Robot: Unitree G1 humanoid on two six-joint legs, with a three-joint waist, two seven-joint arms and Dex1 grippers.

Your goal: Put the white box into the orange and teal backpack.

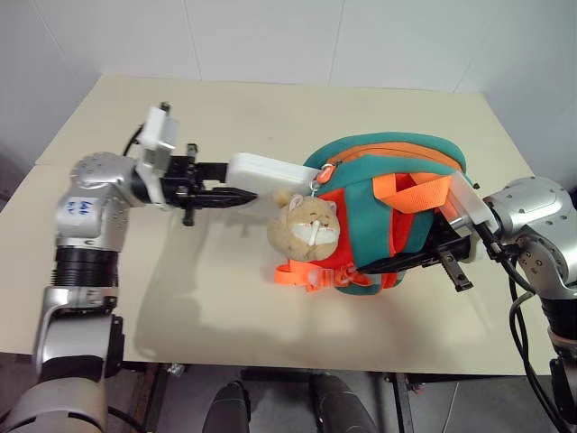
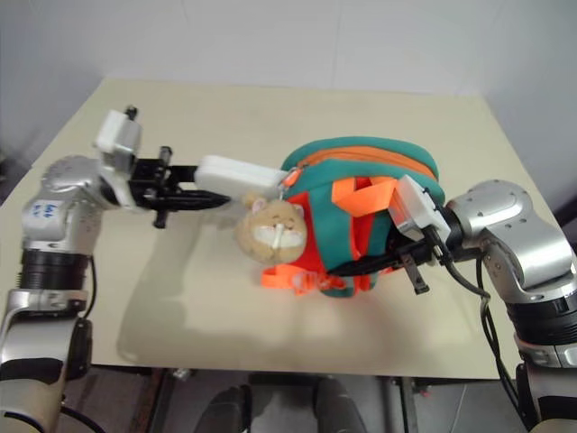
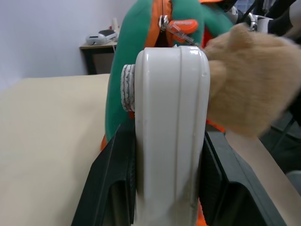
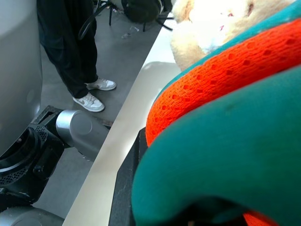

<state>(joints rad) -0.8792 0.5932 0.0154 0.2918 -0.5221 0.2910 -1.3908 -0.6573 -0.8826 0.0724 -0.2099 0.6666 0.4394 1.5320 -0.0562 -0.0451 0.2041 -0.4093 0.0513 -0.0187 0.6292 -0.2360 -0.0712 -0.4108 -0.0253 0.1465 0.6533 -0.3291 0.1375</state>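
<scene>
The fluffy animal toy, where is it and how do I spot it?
Find the beige table and the orange and teal backpack lifted above it. The small tan plush animal hangs at the backpack's front, below the white box. It is the only furry thing there.

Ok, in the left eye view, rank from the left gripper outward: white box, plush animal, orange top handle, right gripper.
1. white box, held in the left gripper.
2. plush animal, just beyond the fingertips.
3. orange top handle, on the backpack.
4. right gripper, at the backpack's far side.
</scene>
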